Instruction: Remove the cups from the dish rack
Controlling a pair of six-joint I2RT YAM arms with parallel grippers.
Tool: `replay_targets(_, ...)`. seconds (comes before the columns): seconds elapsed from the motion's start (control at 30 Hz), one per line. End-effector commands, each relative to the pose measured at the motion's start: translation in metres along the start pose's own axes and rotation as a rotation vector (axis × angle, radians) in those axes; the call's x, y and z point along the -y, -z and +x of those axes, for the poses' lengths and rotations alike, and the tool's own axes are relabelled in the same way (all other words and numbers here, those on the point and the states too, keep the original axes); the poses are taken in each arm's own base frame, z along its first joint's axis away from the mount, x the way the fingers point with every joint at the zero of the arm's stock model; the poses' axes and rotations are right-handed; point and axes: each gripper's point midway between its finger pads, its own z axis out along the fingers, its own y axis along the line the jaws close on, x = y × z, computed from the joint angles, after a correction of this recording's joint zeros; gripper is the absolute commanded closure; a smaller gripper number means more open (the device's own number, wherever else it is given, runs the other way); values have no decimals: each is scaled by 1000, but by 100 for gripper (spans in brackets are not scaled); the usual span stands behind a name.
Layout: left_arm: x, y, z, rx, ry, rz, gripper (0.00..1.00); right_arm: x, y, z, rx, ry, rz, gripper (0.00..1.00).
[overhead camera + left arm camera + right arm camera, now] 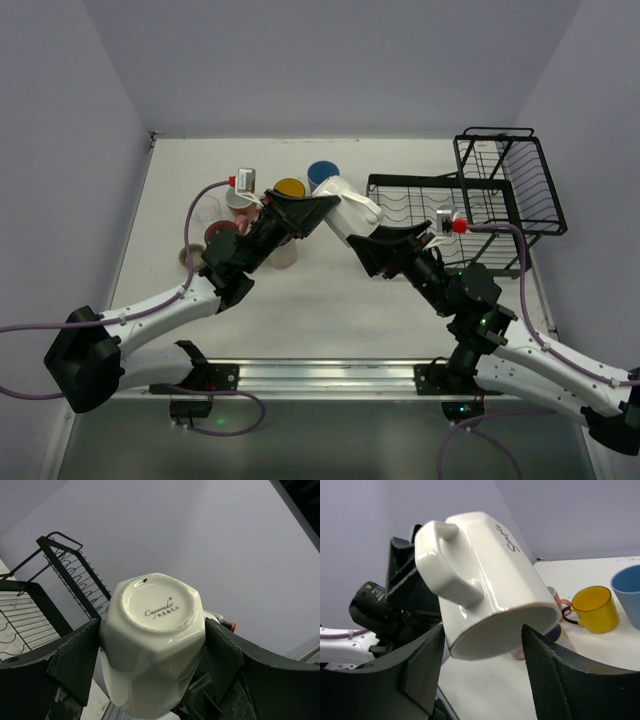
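A white faceted mug (350, 210) with a handle hangs tilted in the air between my two grippers. My left gripper (316, 208) is shut on it near its base; in the left wrist view the stamped base (157, 605) faces the camera, with a finger pressed on each side. My right gripper (375, 240) is open at the mug's rim end (500, 630), its fingers (547, 665) just below and beside the rim without clamping it. The black wire dish rack (410, 182) stands at the right, with no cups visible in it.
The rack's taller basket section (505, 180) is at the far right and also shows in the left wrist view (60, 560). A yellow mug (290, 187), a blue cup (322, 172) and several pink and pale cups (215, 232) stand on the table at the left.
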Motion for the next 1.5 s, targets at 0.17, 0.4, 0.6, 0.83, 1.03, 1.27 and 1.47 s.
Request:
replay_targets(0.17,43,20,-30,182,129,181,100,-53,-31,-38,144,-77,-198,41)
replay_targets(0.4,48,24,-27,174,116,199,91,-49,-34,-35,194,-98,-209,85)
replay_targets(0.6,29,33,-37,189,-68,11,8,-45,-20,-33,167,-88,-199,100)
replay_targets(0.83,-9,57,-52,181,-313,-274,0,-56,-7,-31,65,-52,-223,100)
replay_targets(1.03,-15,98,-83,166,-602,-473,0,-28,-11,40,-346,19,-54,100)
replay_targets(1.27,-33,155,-92,5,-819,-690,0,16,-11,137,-821,140,117,100)
replay_targets(1.47,-58,189,-83,-96,-883,-786,0,52,-15,191,-1062,247,239,100)
